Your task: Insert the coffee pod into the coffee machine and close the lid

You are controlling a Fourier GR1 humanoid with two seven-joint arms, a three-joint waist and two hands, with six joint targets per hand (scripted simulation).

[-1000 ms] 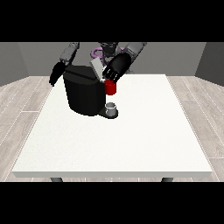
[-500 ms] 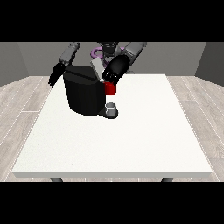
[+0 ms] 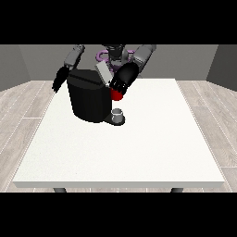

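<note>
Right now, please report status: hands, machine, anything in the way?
Hand at view's right at the machine top, by the raised lid. Hand at view's left beside the machine. Red thing at the machine; grey thing below.

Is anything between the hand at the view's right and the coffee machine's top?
Nothing visible. That hand is at the machine's upper front corner, beside the raised lid and just above a red thing at the machine. I cannot make out the pod.

The white table (image 3: 139,152) carries a black coffee machine (image 3: 88,99) at its far left part.
</note>
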